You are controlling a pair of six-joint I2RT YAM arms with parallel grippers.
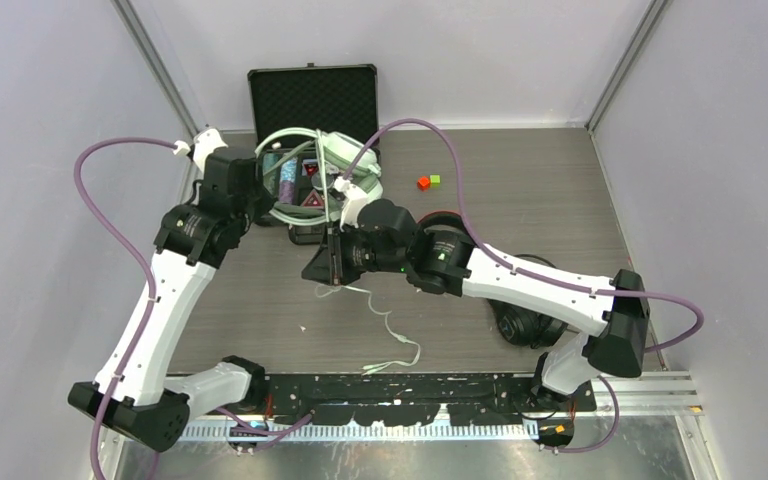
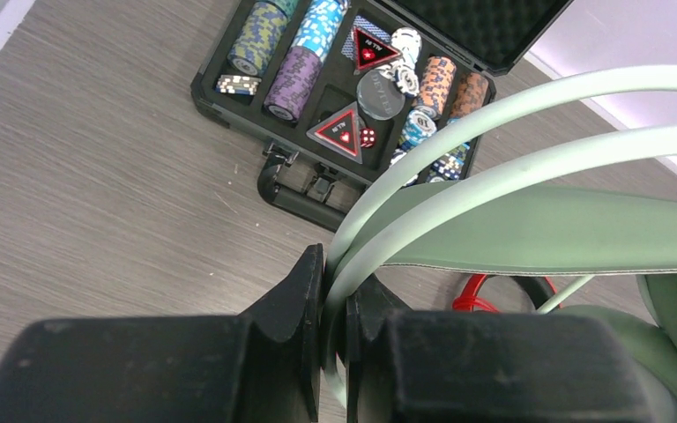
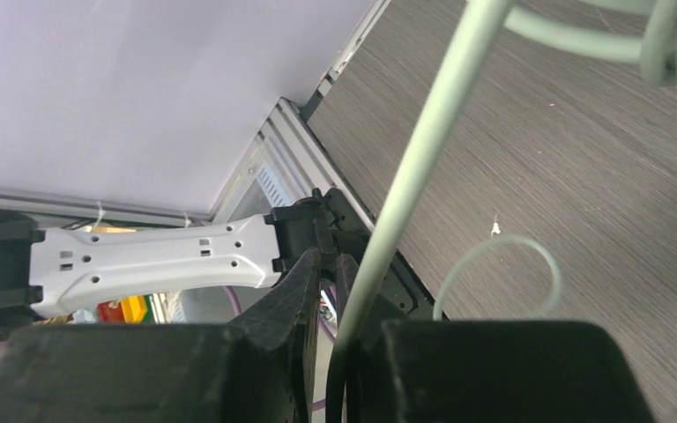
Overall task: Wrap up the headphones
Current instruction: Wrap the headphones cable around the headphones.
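The pale mint-green headphones (image 1: 343, 152) hang over the open case, held up by my left gripper (image 1: 258, 200). In the left wrist view the left gripper (image 2: 335, 275) is shut on both thin hoops of the mint headband (image 2: 538, 231). My right gripper (image 1: 323, 264) is in front of the case and is shut on the mint cable (image 3: 423, 150), which runs up to the headphones. The rest of the cable (image 1: 392, 328) lies in loose curls on the table. The red headphones (image 2: 483, 291) show partly behind the mint ones. The black headphones (image 1: 520, 322) lie under my right arm.
An open black case (image 1: 312, 95) of poker chips (image 2: 293, 70) stands at the back of the table, right under the mint headphones. A small red cube (image 1: 424, 183) and a green cube (image 1: 435, 179) lie to its right. Walls close in on three sides.
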